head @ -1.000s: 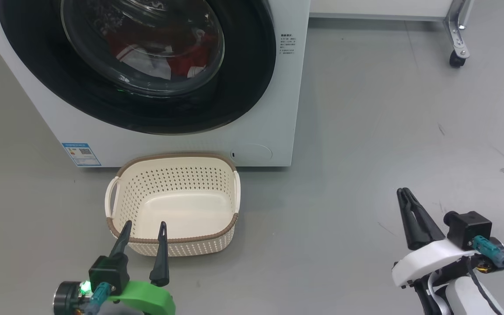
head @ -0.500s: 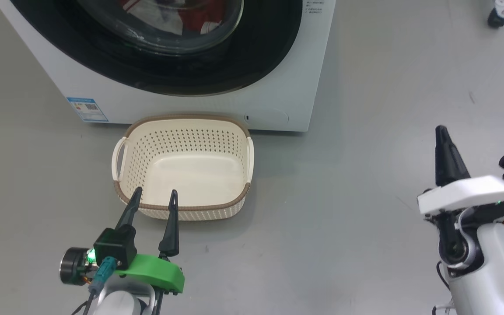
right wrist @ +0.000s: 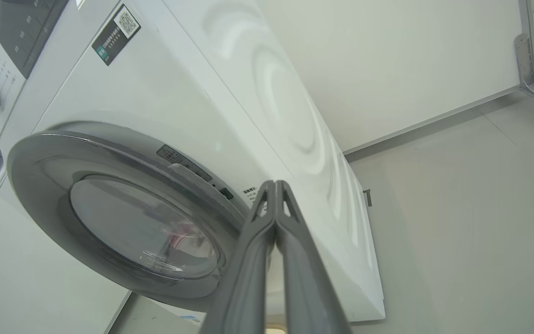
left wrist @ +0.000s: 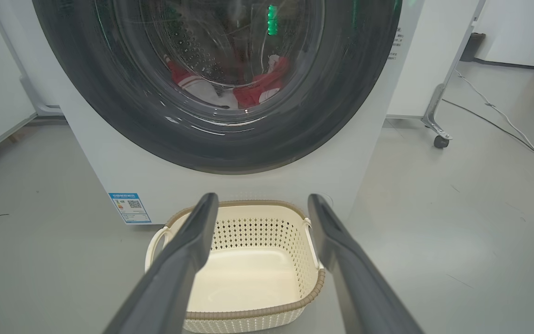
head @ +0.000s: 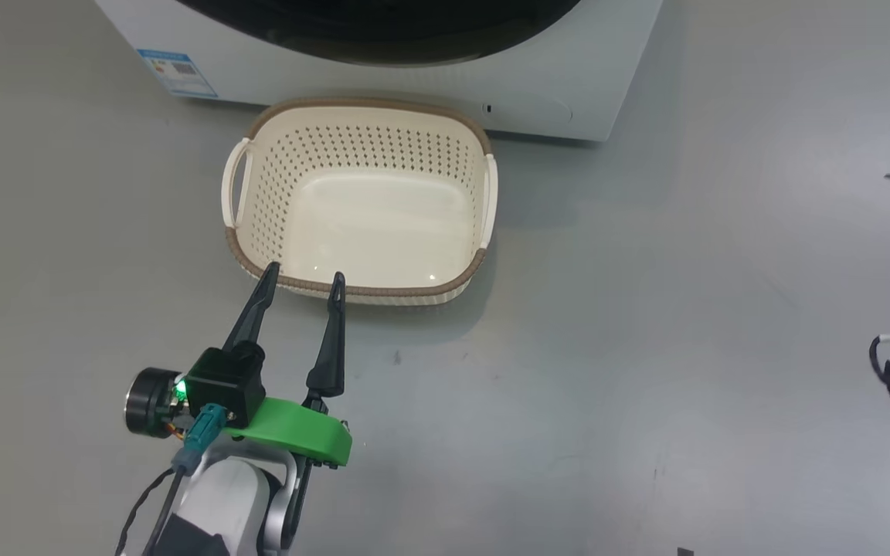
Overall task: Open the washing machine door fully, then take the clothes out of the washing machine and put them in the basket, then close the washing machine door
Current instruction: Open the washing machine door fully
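Presently door shut: rigid, glossy, likely slick; hook at edge. Note right gripper pinched, empty; left gripper wide.

No legible print; blue QR-code label on washing machine, unreadable

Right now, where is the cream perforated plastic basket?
In the head view, the basket sits on the grey floor in front of the white washing machine, just beyond the open left gripper.
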